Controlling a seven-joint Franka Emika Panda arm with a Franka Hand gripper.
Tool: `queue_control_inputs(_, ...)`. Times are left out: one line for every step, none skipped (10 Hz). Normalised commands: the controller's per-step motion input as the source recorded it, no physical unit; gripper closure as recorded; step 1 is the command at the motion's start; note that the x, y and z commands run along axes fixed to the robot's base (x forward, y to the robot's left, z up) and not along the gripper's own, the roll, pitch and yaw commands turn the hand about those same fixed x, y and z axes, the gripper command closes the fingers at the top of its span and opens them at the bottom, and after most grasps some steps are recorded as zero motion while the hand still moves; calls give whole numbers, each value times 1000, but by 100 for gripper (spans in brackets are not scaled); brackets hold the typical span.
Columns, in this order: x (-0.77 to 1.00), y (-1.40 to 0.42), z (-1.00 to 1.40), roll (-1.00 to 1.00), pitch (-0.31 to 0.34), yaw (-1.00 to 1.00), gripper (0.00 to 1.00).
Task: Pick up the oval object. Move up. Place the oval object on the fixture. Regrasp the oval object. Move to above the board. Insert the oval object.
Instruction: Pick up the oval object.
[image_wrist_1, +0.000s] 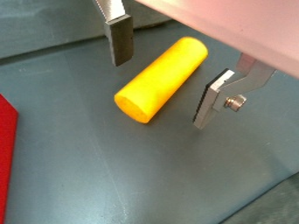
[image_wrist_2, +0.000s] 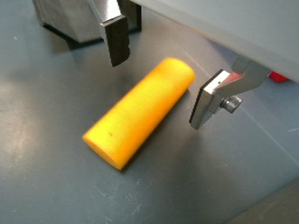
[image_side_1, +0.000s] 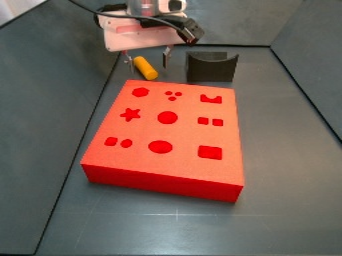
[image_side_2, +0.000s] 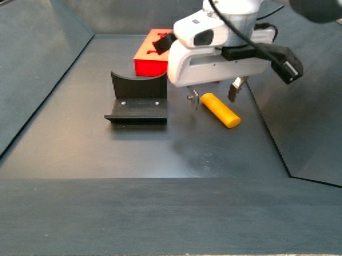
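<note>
The oval object (image_wrist_1: 163, 79) is a yellow-orange peg lying flat on the grey floor. It also shows in the other wrist view (image_wrist_2: 140, 111) and in both side views (image_side_1: 142, 68) (image_side_2: 219, 110). My gripper (image_wrist_1: 159, 81) is open, with one finger on each side of the peg and not touching it. The gripper also shows in the other wrist view (image_wrist_2: 156, 80) and, low over the peg, in both side views (image_side_1: 151, 55) (image_side_2: 218, 93). The dark fixture (image_side_1: 210, 68) (image_side_2: 136, 100) stands beside the peg. The red board (image_side_1: 167, 133) lies flat.
A red edge of the board (image_wrist_1: 6, 149) shows in a wrist view, and the board (image_side_2: 154, 50) lies behind the gripper in a side view. Dark walls enclose the grey floor (image_side_2: 160, 150). The fixture's corner (image_wrist_2: 73, 22) shows close to one finger.
</note>
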Motion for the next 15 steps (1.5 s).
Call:
queue_control_inputs(0, -109, -49, 0, -4, 0, 0)
queue_control_inputs(0, 0, 0, 10, 0, 0, 0)
queue_control_inputs(0, -46, 0, 0, 0, 0, 0)
queue_control_inputs(0, -174, -120, 84, 0, 0, 0)
queue_control_inputs(0, 0, 0, 0, 0, 0, 100)
queue_control_inputs(0, 91, 0, 9, 0, 0, 100)
queue_control_inputs(94, 0, 0, 14, 9, 0, 100)
queue_control_inputs(0, 0, 0, 0, 0, 0, 100)
queue_control_inputs(0, 0, 0, 0, 0, 0, 100)
queue_control_inputs(0, 0, 0, 0, 0, 0, 100)
queue_control_inputs(0, 0, 0, 0, 0, 0, 100)
queue_control_inputs(0, 0, 0, 0, 0, 0, 100)
queue_control_inputs(0, 0, 0, 0, 0, 0, 100)
queue_control_inputs(0, 0, 0, 0, 0, 0, 100)
queue_control_inputs(0, 0, 0, 0, 0, 0, 100)
